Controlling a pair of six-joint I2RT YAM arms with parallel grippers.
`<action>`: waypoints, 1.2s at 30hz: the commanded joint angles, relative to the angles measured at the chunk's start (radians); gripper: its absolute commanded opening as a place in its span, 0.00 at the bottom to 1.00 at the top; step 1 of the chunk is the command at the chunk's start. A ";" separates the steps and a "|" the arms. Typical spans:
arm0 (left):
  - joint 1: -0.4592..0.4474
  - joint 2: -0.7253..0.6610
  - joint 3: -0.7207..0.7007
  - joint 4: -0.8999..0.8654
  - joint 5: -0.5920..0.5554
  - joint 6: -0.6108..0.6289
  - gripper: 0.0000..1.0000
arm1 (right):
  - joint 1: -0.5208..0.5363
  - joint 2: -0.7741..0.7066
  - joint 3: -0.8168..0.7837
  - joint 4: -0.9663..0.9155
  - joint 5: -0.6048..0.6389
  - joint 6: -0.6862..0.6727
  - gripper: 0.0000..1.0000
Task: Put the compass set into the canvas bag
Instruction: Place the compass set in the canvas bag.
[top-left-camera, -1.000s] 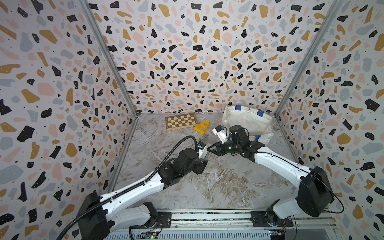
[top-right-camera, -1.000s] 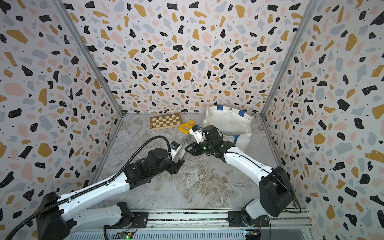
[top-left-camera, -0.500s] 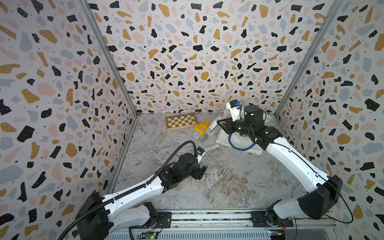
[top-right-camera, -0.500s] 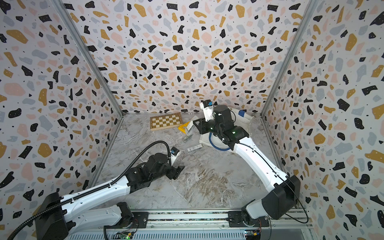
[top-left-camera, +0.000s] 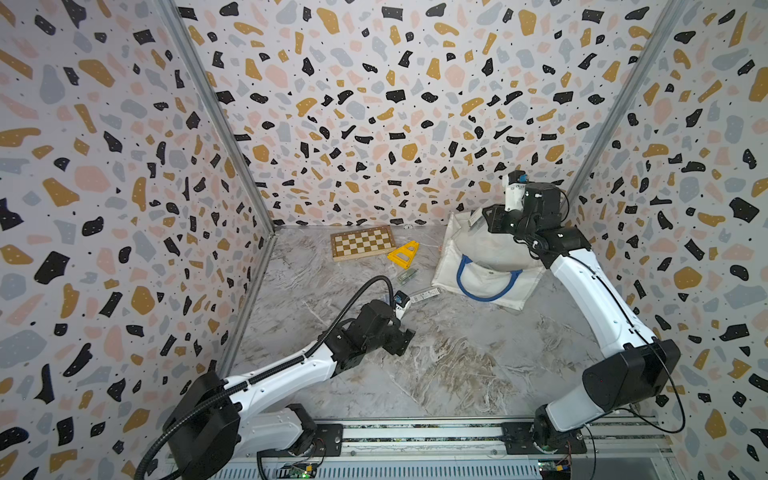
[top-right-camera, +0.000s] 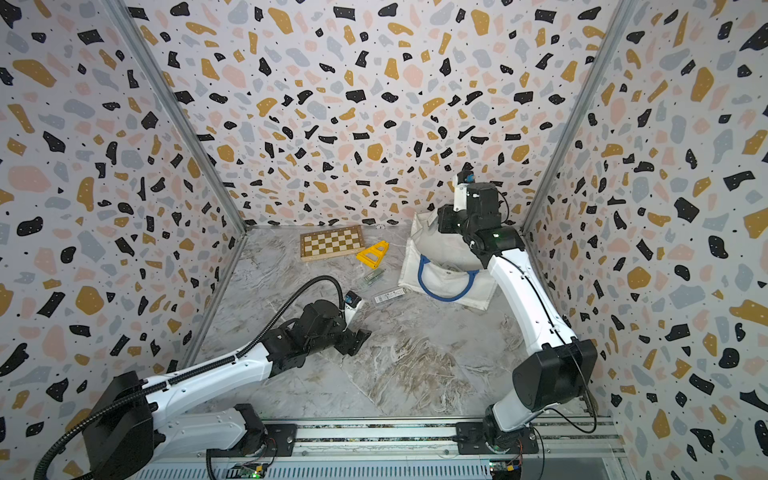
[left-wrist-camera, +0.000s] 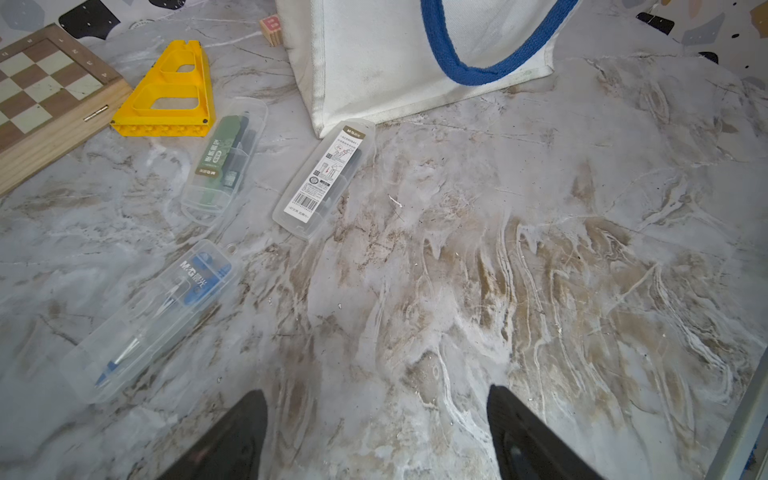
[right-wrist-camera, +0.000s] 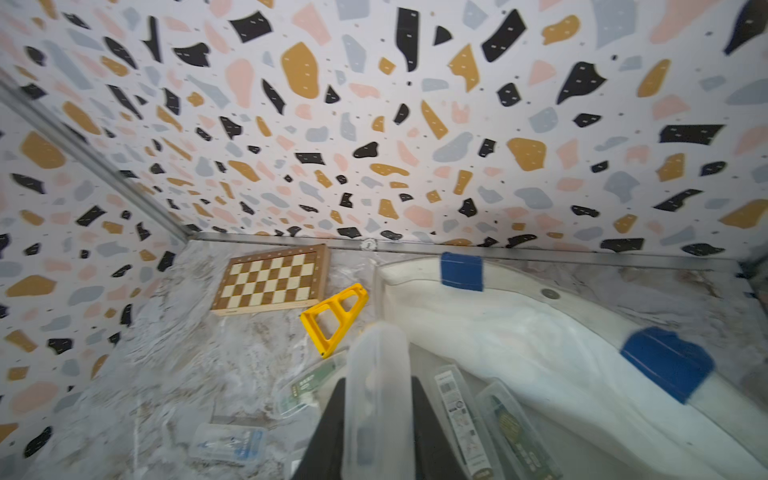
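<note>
The right tool (right-wrist-camera: 377, 399) is closed on the clear compass set (right-wrist-camera: 376, 357), long axis pointing down into the canvas bag (right-wrist-camera: 498, 332), while the left tool (left-wrist-camera: 376, 415) stands open and empty.

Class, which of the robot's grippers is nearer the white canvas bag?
Right. The right gripper hangs at the open top of the canvas bag, shut on a clear case. The left gripper, open, is out over the table, well apart from the bag.

Terrazzo-patterned walls (top-left-camera: 374, 104) enclose a grey-and-tan marbled floor (top-left-camera: 457, 365), with metal strips (top-left-camera: 220, 124) at the corners.
</note>
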 joint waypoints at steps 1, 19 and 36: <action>0.016 0.008 0.018 0.036 0.020 0.006 0.84 | -0.028 0.018 0.024 -0.036 0.049 -0.019 0.00; 0.058 0.102 0.073 0.006 0.036 0.022 0.83 | -0.086 0.241 -0.088 0.014 -0.017 -0.006 0.00; 0.067 0.164 0.131 -0.032 0.022 0.057 0.83 | -0.094 0.200 -0.121 0.029 -0.025 -0.017 0.52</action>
